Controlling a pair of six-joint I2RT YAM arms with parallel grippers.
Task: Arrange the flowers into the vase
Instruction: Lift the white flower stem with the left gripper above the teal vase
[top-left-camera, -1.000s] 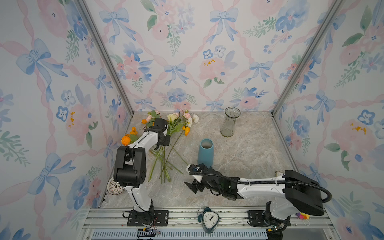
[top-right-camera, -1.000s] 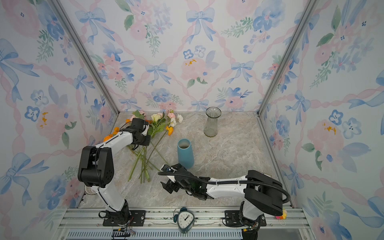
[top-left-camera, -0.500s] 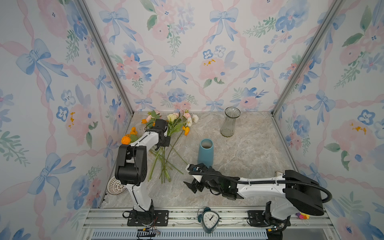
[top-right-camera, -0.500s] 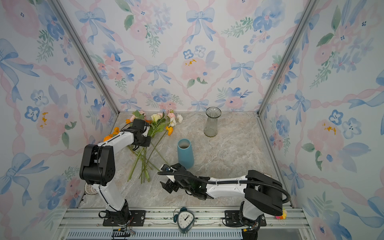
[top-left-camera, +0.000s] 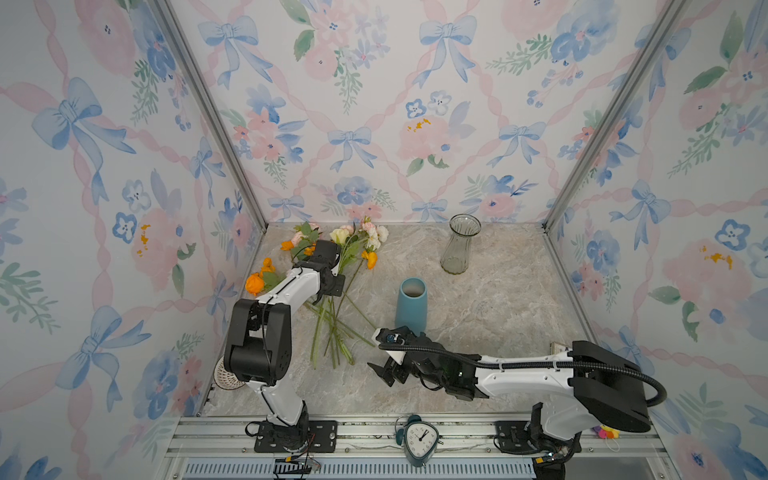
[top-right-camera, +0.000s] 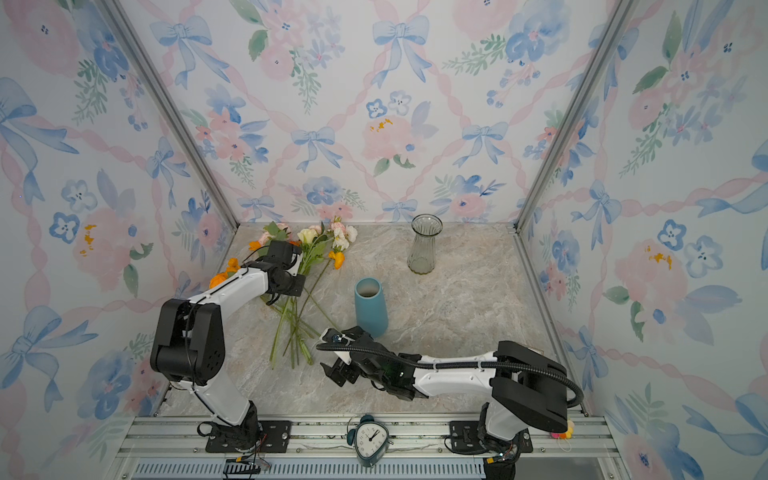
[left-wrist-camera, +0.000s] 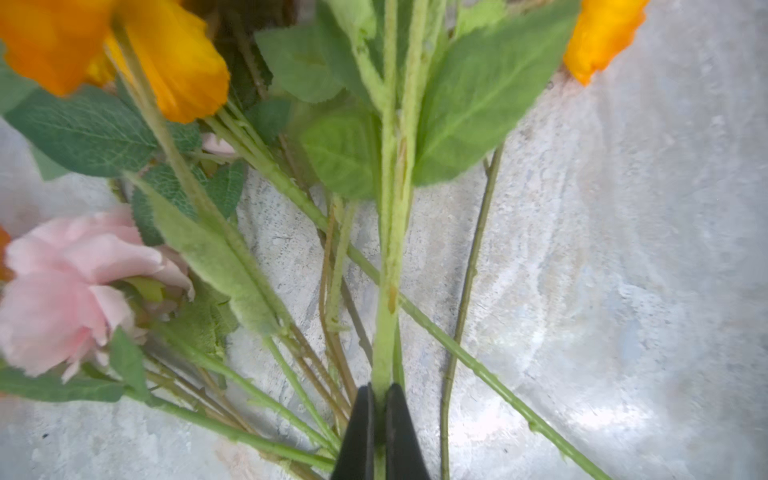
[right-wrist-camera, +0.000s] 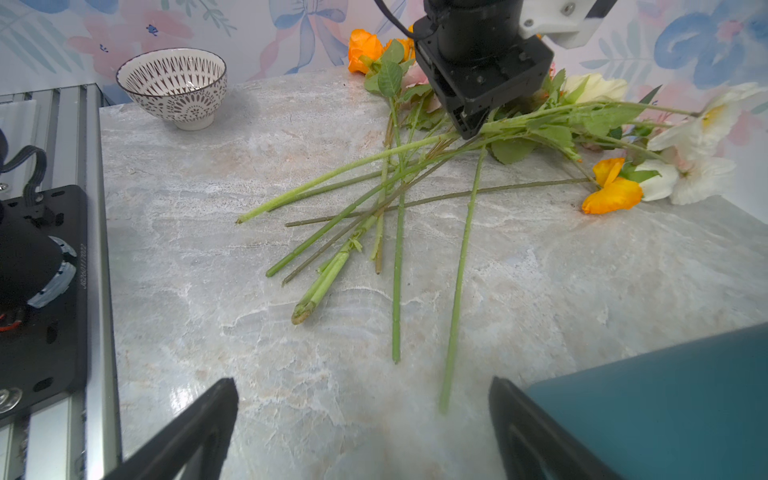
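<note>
Marble surface (top-left-camera: 498, 328); flowers (top-left-camera: 338, 236) heaped left of centre. My left fingers (left-wrist-camera: 358, 436) pinch one thick stem (left-wrist-camera: 388, 249); right fingers (right-wrist-camera: 187, 432) gape, empty. I'd lift straight up, slowly, shedding tangled neighbours.

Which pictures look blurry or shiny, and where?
Left wrist view: the orange petals close to the lens are blurred, the stem in the left gripper sharper. Right wrist view: glare on the table, the right gripper's fingers soft. Both top views: corner posts splay outward.
</note>
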